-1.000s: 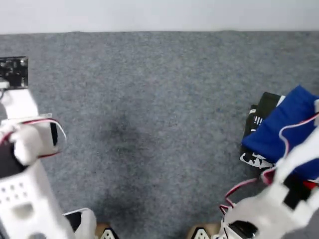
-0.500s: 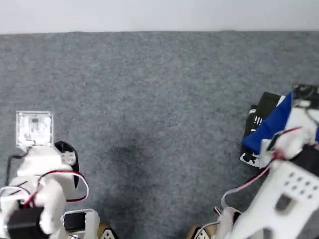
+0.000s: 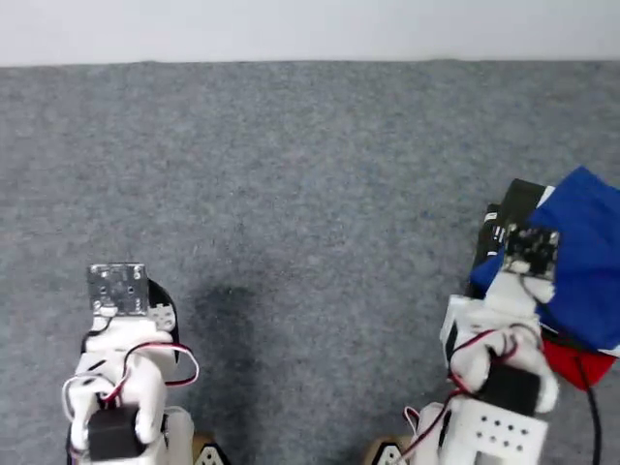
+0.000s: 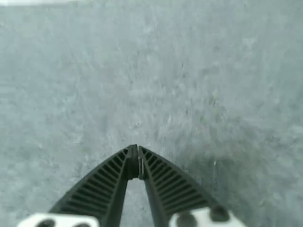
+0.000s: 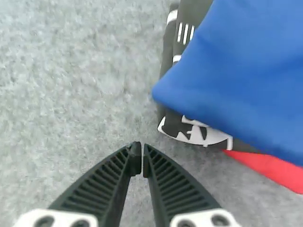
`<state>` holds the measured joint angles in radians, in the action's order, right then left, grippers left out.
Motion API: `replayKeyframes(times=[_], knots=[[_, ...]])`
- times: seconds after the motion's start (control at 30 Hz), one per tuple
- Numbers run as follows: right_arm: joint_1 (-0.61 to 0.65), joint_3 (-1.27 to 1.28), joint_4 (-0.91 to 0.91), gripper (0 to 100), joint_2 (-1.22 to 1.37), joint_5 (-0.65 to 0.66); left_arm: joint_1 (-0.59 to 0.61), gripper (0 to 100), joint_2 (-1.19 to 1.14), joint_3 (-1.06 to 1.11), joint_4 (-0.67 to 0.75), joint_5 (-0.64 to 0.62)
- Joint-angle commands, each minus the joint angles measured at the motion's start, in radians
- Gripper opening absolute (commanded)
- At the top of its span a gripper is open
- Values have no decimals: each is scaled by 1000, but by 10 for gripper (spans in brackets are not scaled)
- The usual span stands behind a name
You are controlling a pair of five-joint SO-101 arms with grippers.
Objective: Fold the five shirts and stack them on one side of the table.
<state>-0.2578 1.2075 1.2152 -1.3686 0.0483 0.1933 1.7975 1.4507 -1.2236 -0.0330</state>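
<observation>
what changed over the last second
Both arms drew back toward the near edge of the table: the left claw from the far left, the right claw off the blue shirt. Both are shut, empty. The blue shirt stayed atop its stack.

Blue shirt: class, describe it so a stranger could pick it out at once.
On the grey table, find the stack of folded shirts at the right edge. The blue shirt lies on top, plain, unlike the black printed shirt and red shirt beneath.

Right arm [image 3: 499, 358] overlaps blue shirt [image 3: 581, 242], which lies atop black shirt [image 3: 513, 205], red shirt [image 3: 572, 363].
</observation>
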Motion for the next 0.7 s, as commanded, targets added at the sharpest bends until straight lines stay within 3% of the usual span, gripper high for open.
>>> replayKeyframes(times=[0.0, 0.27, 0.53, 0.67], knots=[[7, 104, -38, 9, -119, -11, -6, 6, 15, 73, 72, -8], [10, 351, -7, 9, -449, -9, 2, 6, 15, 231, 89, -14], [-2, 439, 64, 9, -441, -5, 15, 6, 12, 232, 72, -34], [-2, 474, 93, 9, -441, -12, 14, 6, 12, 232, -8, -41]])
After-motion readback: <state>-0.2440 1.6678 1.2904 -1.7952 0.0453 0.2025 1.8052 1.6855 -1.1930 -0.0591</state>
